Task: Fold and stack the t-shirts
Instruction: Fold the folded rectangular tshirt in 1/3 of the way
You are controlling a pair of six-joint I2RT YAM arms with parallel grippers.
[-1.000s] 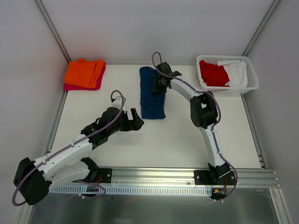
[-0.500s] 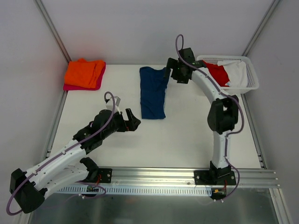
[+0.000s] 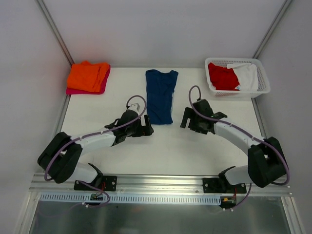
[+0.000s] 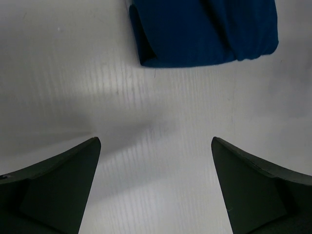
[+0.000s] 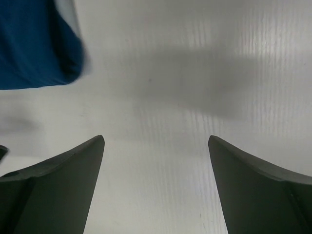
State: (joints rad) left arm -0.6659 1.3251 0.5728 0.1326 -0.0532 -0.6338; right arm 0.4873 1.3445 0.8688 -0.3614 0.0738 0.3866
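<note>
1. Found the navy blue t-shirt (image 3: 160, 95) lying flat as a long folded strip at the middle of the desk's (image 3: 165, 151) far edge, its length running toward the near edge.
2. Found the left gripper (image 3: 146, 127) low over the desk, just off the near left corner of the navy blue t-shirt and clear of the cloth. Confirmed in the left wrist view: jaws wide apart, only bare desk between them (image 4: 155, 141), shirt hem (image 4: 204, 29) ahead.
3. Found the right gripper (image 3: 186, 119) just right of the same near end. Confirmed in the right wrist view: jaws spread wide, holding nothing (image 5: 156, 139), shirt corner (image 5: 34, 44) off to the upper left.
4. Noted the orange t-shirt (image 3: 87, 75) folded on top of the magenta-pink t-shirt (image 3: 78, 90) at the far left corner.
5. Noted the white lattice basket (image 3: 263, 80) at the far right corner, holding the red t-shirt (image 3: 222, 77) and the white t-shirt (image 3: 247, 76), both crumpled.
</note>
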